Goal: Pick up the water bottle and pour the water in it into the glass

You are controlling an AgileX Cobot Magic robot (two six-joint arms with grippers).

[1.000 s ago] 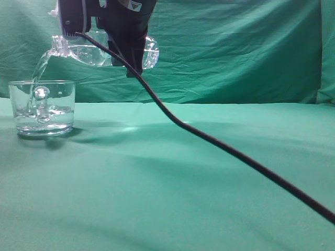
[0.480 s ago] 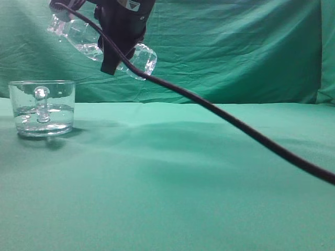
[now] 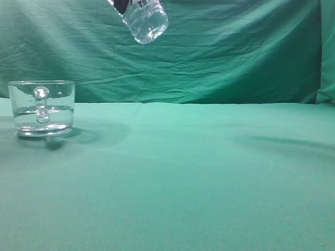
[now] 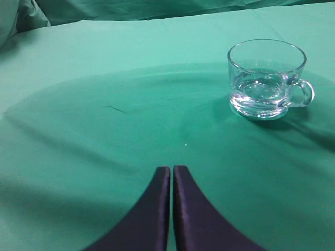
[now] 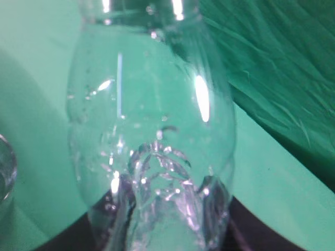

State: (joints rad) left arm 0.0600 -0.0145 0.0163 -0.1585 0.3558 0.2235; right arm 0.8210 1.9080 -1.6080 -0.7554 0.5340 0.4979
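Green cloth covers the worktop (image 3: 209, 178) and hangs as a backdrop behind it. On the left of the exterior view the glass (image 3: 42, 108) stands upright on the cloth, its handle facing the camera, with the water (image 3: 42, 116) filling roughly its lower third. The water bottle (image 3: 145, 21) is up in the air at the top edge of that view — only its rounded base end shows, tilted, to the right of the glass and well apart from it.

From the right wrist the bottle (image 5: 152, 141) fills the picture close up, droplets clinging inside its clear wall; the right fingers (image 5: 157, 230) are dark shapes at its lower sides, clamped on it.

The left fingers (image 4: 171, 178) are pressed together with nothing between them — hanging over bare cloth, with the glass (image 4: 266, 78) ahead and to their right.
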